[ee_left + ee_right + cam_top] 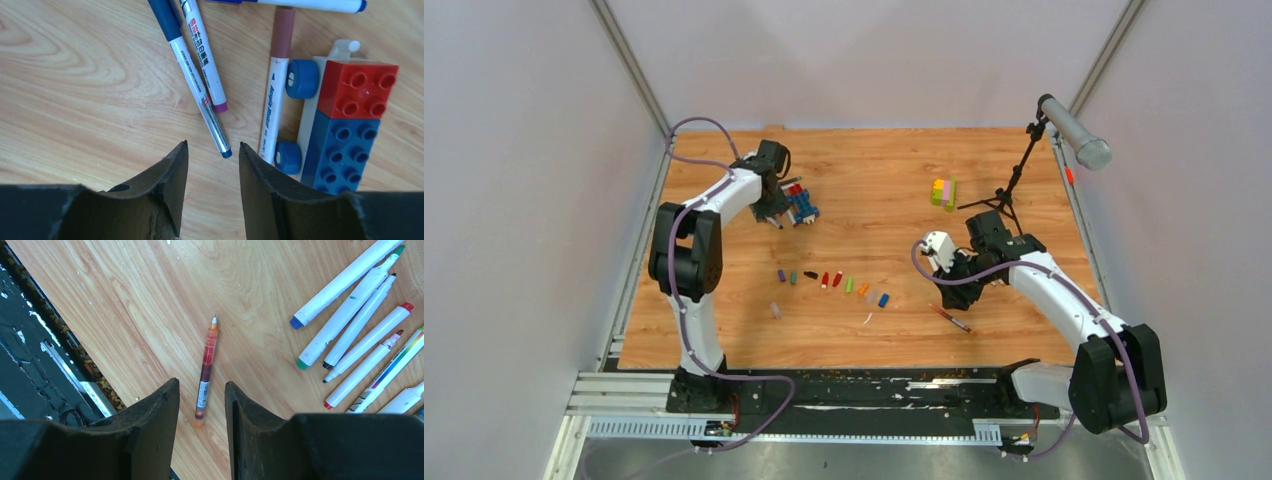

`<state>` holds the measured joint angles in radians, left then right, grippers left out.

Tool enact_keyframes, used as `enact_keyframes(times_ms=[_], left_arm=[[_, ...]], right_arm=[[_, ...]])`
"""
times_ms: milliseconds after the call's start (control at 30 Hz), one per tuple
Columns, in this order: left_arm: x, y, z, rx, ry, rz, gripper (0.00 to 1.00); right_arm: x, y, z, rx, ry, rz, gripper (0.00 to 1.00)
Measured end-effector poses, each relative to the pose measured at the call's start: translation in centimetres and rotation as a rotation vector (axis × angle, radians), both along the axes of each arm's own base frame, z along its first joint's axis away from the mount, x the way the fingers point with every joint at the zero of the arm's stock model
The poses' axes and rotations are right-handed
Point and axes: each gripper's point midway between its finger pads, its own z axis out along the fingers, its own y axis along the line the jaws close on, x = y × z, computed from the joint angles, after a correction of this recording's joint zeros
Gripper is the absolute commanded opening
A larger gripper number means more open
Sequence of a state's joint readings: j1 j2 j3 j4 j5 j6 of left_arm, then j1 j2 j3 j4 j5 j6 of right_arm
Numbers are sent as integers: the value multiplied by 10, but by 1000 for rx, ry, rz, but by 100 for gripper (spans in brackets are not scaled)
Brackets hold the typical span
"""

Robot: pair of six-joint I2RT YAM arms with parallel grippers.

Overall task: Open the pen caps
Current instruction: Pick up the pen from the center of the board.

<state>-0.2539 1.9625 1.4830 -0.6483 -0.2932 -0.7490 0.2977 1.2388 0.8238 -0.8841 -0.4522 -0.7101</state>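
Reach-to-grasp step: left gripper (212,150), half-open and empty, hangs over capped pens (191,75) beside the brick figure (345,125) toward the far-left corner of the table (874,170); right gripper (202,390), likewise, over a red pen (206,365) by the near edge; loose pen caps (849,285) line mid-table; next, jaws must close on a barrel

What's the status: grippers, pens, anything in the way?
Left gripper open, empty, over capped pens. Right gripper open, empty, above red pen, tip bare. Loose caps in a row mid-table. Toy brick figure beside the left pens.

Brown-capped pen (274,100) barrel: "Acrylic marker". Neighbouring pens (201,46): print too small to read.
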Motion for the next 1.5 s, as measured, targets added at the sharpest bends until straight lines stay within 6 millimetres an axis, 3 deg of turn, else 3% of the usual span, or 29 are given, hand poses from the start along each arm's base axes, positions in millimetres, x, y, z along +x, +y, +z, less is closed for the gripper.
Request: enact_keyframes(times_ms=[367,867,1033,1200,1500], left_arm=[[4,10,-35,36,86,-6,44],[3,20,-36,57,93,2,19],[-10,31,-34,83,106,21,13],[-19,41,-16,113,78,36,10],[-46,45,55,69,-118,5,2]], right_arm=[[0,0,0,2,-3,7,40],[0,0,0,2,-4,11,40],[0,1,0,3,-6,14,40],[0,1,0,8,-5,19,40],[-6,7,3,44,15,36,39]])
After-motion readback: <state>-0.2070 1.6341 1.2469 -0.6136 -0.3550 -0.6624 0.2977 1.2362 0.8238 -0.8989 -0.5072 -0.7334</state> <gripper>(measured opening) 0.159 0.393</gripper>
